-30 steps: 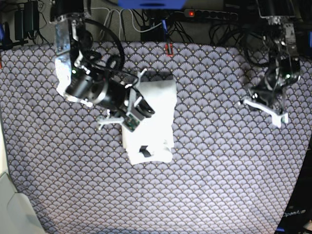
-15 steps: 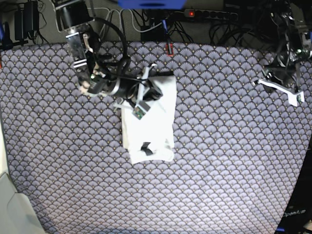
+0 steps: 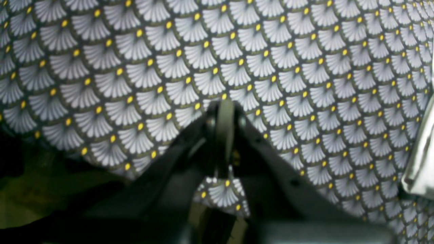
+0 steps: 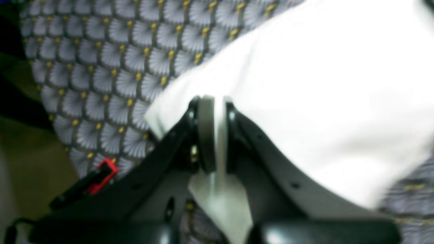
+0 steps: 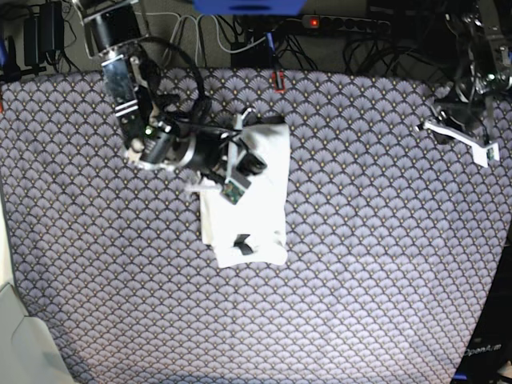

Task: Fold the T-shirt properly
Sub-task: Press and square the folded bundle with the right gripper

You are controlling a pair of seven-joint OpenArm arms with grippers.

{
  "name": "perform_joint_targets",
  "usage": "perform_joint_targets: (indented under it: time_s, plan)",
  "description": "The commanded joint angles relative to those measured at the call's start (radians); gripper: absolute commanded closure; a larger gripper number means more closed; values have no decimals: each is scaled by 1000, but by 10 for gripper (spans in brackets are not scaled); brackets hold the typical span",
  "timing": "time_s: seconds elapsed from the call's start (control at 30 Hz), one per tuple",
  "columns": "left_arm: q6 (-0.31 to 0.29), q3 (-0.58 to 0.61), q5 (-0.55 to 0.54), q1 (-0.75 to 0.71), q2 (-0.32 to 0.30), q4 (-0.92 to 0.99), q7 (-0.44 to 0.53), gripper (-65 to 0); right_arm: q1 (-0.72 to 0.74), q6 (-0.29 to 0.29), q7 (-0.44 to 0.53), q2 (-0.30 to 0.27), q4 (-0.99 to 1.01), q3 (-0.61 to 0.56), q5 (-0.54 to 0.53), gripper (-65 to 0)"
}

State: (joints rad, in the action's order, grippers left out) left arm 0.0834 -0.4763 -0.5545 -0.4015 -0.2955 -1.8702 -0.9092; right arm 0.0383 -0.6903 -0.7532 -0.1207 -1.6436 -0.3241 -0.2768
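shirt [image 5: 246, 210]: a narrow white folded packet lying mid-cloth, its plain side up, a small dark mark near its near end; it looks almost fully folded.
cloth [image 5: 368, 264]: a scale-patterned cover under everything, with bare stretches all round the packet.
right gripper [image 4: 214, 112]: well above the packet's far half, jaws pressed nearly together; the wrist view is blurred, and white shows between the pads, so it may be pinching a thin layer of fabric or only resting above it. I cannot tell which.
step in hand: probably squaring or pressing that far edge. To do it well, I judge, press flat and slide along the edge rather than lifting, so the layers beneath do not drag open; let go only once the corner lies flush with the layer below.
left gripper [image 5: 458, 136]: far off at the cloth's far right corner, jaws pressed together on nothing, well apart from the shirt.
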Motion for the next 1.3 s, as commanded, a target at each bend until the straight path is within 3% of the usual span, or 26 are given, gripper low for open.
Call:
perform_joint_targets:
  time_s: [0.0, 0.13, 0.37, 0.87, 1.07, 1.27]
  plan:
    - [-1, -6, -5, 3, -12, -18, 17, -2, 36, -8, 7, 3, -47, 1, -23, -30]
    - [-1, -6, -5, -6, -12, -18, 15, -2, 124, -8, -32, 6, -63, -14, -23, -30]
    - [2, -6, -3, -20, -12, -32, 15, -2, 351, -8, -15, 20, 224, -19, -23, -30]
    - [5, -6, -3, -18, -12, -32, 15, -2, 553, -8, 315, 57, 879, -19, -23, -32]
    - [5, -6, -3, -20, -12, -32, 8, -2, 601, -8, 413, 63, 1021, -19, -22, -33]
    - [2, -6, -3, -12, -12, -32, -55, -2, 595, -8, 429, 72, 1029, -19, -22, -33]
